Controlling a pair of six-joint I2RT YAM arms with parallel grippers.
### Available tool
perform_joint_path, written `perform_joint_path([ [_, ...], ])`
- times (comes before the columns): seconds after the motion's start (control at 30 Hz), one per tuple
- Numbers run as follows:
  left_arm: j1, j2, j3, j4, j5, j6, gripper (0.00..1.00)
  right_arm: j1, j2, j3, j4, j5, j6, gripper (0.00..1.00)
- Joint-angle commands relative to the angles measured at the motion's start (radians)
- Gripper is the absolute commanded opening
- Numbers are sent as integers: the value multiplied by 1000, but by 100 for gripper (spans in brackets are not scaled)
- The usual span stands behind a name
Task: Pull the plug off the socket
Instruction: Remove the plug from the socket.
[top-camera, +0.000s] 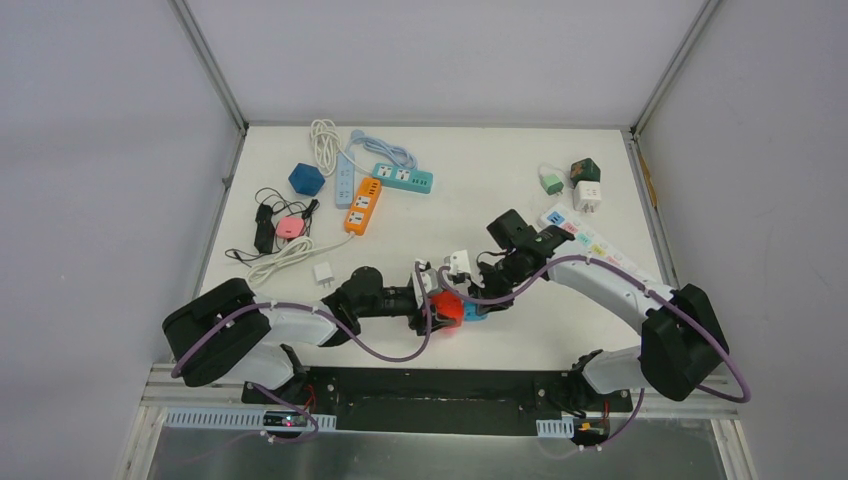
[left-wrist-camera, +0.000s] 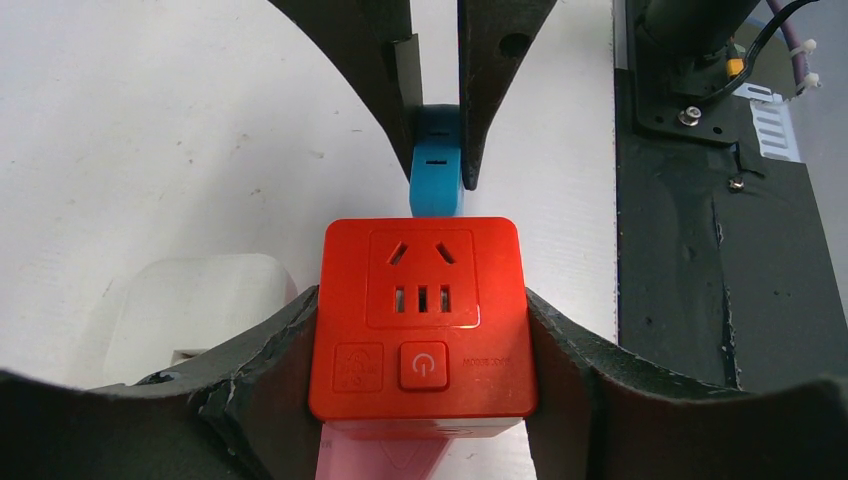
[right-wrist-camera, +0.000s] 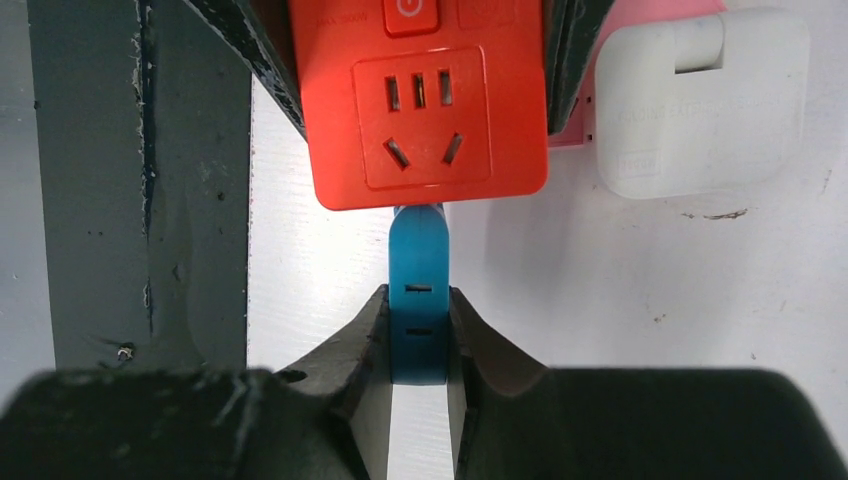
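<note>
While the two arms meet near the front middle of the bench (top-camera: 470, 215), the left gripper (left-wrist-camera: 422, 345) is clamped on both sides of the red socket (left-wrist-camera: 422, 300). The right gripper (right-wrist-camera: 418, 345) is pinched tight on the blue plug (right-wrist-camera: 418, 270) sticking out of the socket's side. The right wrist view has it best: the plug butts straight against the socket's edge with no gap showing, and a white adapter (right-wrist-camera: 700, 100) lies just beside. The left wrist view gives the socket's face square on, pin holes and power button up, with a sliver of something pink (left-wrist-camera: 385, 460) under it and the plug's near end hidden behind the far edge. Only the overhead view takes in the power strips (top-camera: 362, 205) along the far side, well apart from the action. There, socket and plug are just small red and blue spots between the arms.
</note>
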Motion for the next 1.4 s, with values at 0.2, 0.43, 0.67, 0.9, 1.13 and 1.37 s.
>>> perform_joint_path([
  [0.2,59,-163,-47,68,-29,-78,0,-20,-43,-50,157,-160,37,0],
  [0.43,60,-243,-42,-47,-41,-31,0,-20,-31,-1,107,-201,61,0],
  [0.67,58,-81,1,-82,15,-14,0,-23,-41,125,-123,-130,-65,0],
  [0.9,65,-57,-17,25,13,-36,0,-42,-30,102,-116,-115,-75,0],
  [1.13,107,-241,-34,-65,17,-43,0,-39,26,61,-70,-134,-75,0],
  [1.37,104,-151,-26,-95,25,-35,0,-35,-11,117,-120,-179,-44,0],
])
